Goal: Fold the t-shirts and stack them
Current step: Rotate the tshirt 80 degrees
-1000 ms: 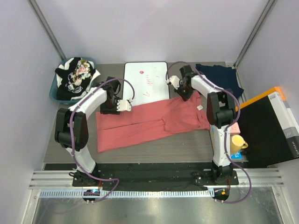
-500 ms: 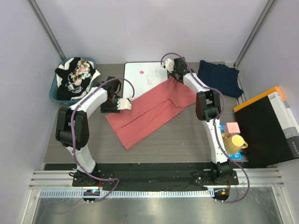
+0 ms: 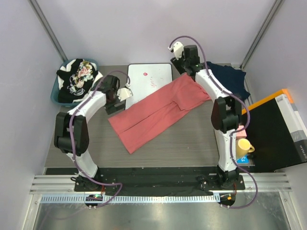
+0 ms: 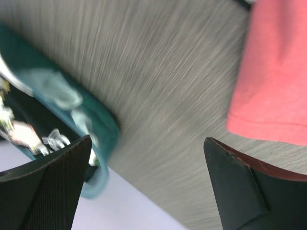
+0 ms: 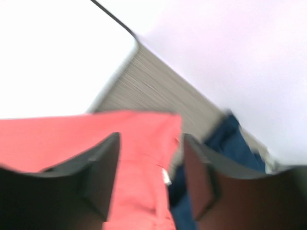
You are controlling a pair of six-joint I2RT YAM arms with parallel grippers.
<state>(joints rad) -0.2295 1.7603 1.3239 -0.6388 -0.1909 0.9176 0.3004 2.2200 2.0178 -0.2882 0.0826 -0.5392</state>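
Note:
The salmon t-shirt [image 3: 158, 112] lies folded into a long diagonal strip on the table, its far end next to the white board [image 3: 149, 80]. A navy t-shirt [image 3: 230, 79] lies at the back right. Black and floral t-shirts [image 3: 76, 79] fill the teal basket [image 3: 56, 96]. My left gripper [image 3: 115, 100] hangs open beside the strip's left edge, between basket [image 4: 98, 139] and salmon cloth [image 4: 273, 72], holding nothing. My right gripper [image 3: 188, 62] is raised over the strip's far end; its jaws are apart above the salmon cloth [image 5: 144, 158], and the navy cloth [image 5: 230, 139] shows beyond.
A black box with an orange edge [image 3: 278, 129] stands at the right. A yellow cup [image 3: 243, 146] and a pink block [image 3: 238, 130] sit near the right arm's base. The booth walls close in behind and at both sides.
The right gripper pulled the shirt's right end back toward the board, turning it into a diagonal strip, then let go and rose. The left gripper opened wide and shifted slightly back.

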